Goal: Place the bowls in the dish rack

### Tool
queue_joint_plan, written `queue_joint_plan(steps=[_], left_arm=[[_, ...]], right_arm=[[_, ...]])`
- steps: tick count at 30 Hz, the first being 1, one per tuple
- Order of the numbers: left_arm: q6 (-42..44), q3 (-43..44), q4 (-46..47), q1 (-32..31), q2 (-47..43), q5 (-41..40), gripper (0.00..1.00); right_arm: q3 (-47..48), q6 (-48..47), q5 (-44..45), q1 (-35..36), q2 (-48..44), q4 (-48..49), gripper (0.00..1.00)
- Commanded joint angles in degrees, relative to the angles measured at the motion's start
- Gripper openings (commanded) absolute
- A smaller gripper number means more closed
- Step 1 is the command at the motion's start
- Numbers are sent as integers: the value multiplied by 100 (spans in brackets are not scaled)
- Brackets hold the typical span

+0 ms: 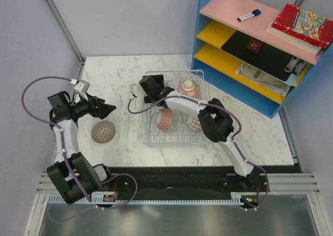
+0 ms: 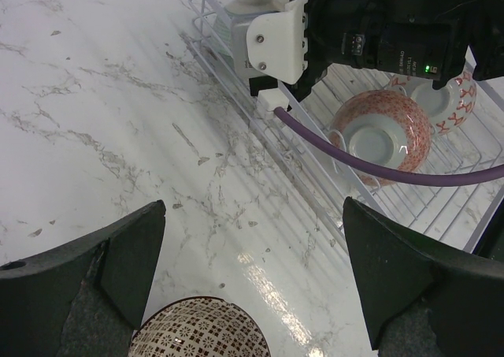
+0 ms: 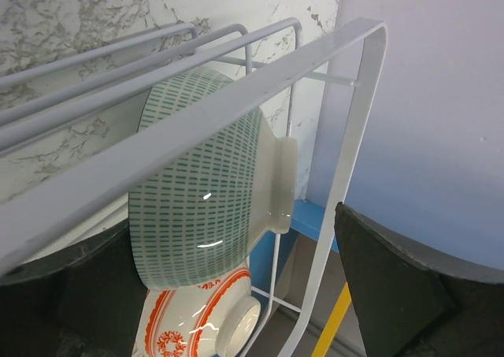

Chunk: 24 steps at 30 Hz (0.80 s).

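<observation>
The wire dish rack (image 1: 177, 136) sits mid-table. In it are a red-and-white bowl (image 1: 188, 88), a pink patterned bowl (image 1: 165, 120) and a red-cross bowl (image 1: 195, 124). My right gripper (image 1: 156, 83) is over the rack's far left corner. In its wrist view it (image 3: 244, 294) is open around a green-dashed bowl (image 3: 197, 207). This bowl stands on edge against the rack's rim (image 3: 346, 168), above an orange-patterned bowl (image 3: 189, 329). A brown patterned bowl (image 1: 103, 132) lies upside down on the table to the rack's left. My left gripper (image 1: 107, 109) (image 2: 252, 247) hangs open just beyond the brown bowl (image 2: 201, 329).
A blue shelf unit (image 1: 255, 43) with pink and yellow shelves stands at the back right, close to the rack's far right corner. The right arm's elbow (image 1: 216, 121) and purple cable (image 2: 378, 168) cross over the rack. Walls close off the left and the back.
</observation>
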Motion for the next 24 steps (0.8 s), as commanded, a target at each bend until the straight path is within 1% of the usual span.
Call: queue_joint_plan(steps=[1, 12, 17, 24], left_arm=[[-71, -20, 185, 69, -126, 184, 100], [-106, -11, 194, 96, -179, 202, 100], [-106, -11, 185, 113, -196, 193, 100], [-115, -20, 194, 131, -223, 211, 100]], right_arm=[[194, 147, -132, 69, -395, -242, 97], [168, 498, -571, 69, -764, -918, 97], [326, 761, -984, 69, -835, -1332, 97], [510, 780, -905, 34, -589, -1350, 97]])
